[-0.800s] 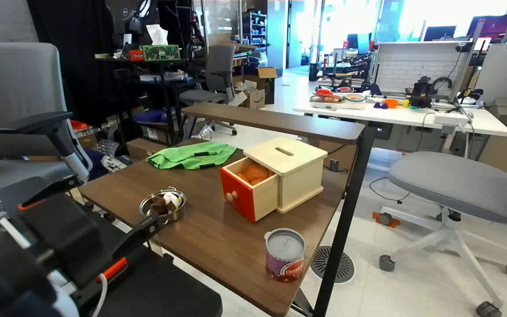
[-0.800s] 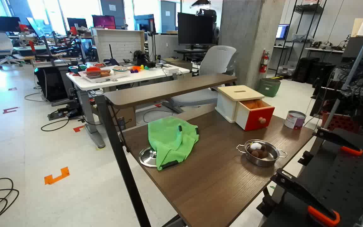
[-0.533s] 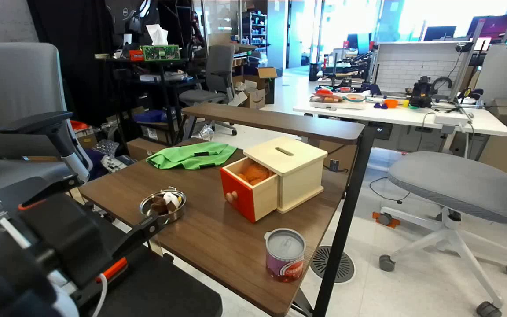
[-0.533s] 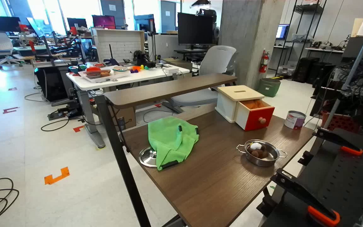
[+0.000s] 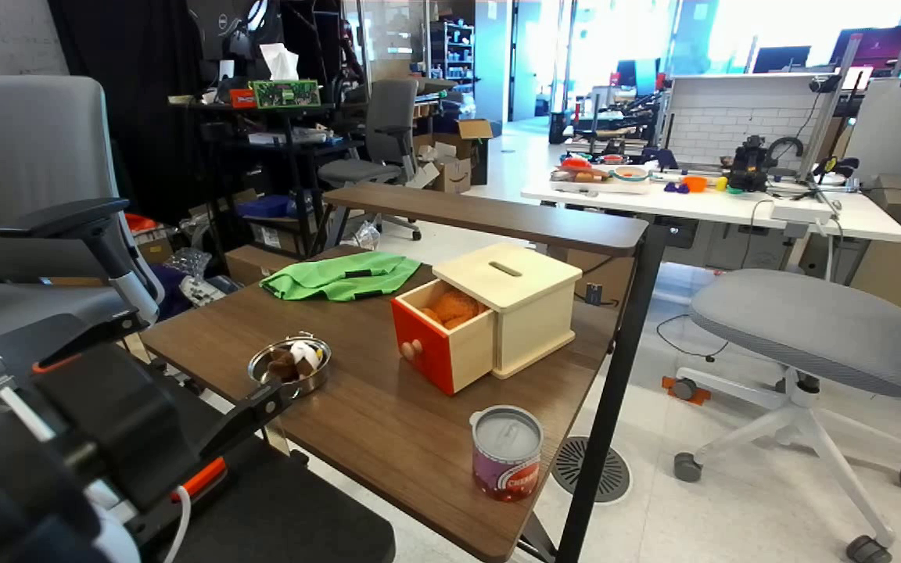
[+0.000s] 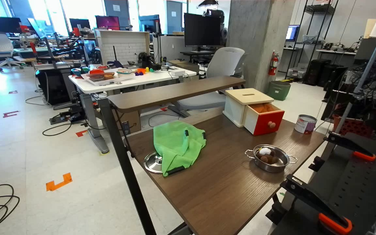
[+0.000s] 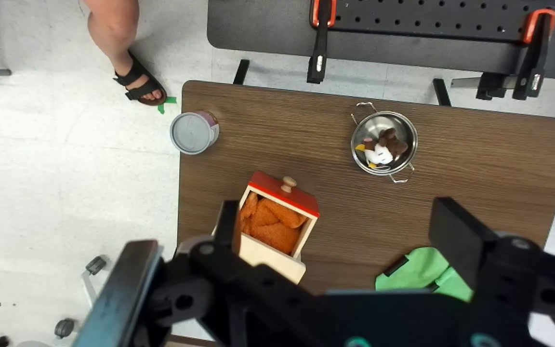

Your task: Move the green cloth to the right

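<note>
Green cloth [image 7: 417, 265] peeks out from behind one of my fingers [image 7: 458, 238] in the wrist view, gripper [image 7: 339, 226] spread wide. In an exterior view I get the whole cloth, plus a metal lid [image 6: 152, 163] poking out from under it.

Black jaws, blocky pads [image 7: 455, 236]; round grey screw heads [image 7: 521, 244]; dark housing [image 7: 393, 315], two teal rings [image 7: 484, 340].

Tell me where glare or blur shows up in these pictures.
In both exterior views, the windows are washed out; in an exterior view, the floor carries a pale glare patch; in the wrist view, the hand looks dark and rather soft, hiding part of the cloth, while the pot looks sharper.
</note>
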Motion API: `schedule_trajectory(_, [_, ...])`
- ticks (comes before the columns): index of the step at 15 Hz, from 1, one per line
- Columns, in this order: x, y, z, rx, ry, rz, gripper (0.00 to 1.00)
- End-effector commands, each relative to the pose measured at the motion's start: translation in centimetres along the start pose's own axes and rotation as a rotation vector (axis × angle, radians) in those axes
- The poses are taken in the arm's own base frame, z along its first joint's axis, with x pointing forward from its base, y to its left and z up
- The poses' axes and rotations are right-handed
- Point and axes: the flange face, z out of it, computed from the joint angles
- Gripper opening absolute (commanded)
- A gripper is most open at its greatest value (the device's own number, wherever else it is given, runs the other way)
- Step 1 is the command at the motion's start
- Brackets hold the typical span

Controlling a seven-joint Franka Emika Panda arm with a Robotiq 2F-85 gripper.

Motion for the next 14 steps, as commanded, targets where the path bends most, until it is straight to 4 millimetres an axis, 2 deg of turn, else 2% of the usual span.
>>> schedule_trajectory(1, [0.5, -1.2, 0.7, -0.001, -0.004, -0.029, 1.0])
schedule_trajectory(4, [1.7, -5.2, 3.3, 0.02, -0.036, -0.106, 1.0])
schedule_trajectory(6, [3.3, -8.7, 5.6, 0.071, -0.061, -0.112, 1.0])
schedule_trajectory(10, [7.2, -15.5, 10.2, 0.15, 0.006, -0.096, 1.0])
schedule_trajectory(14, [10.6, -20.1, 15.0, 0.143, 0.044, -0.085, 1.0])
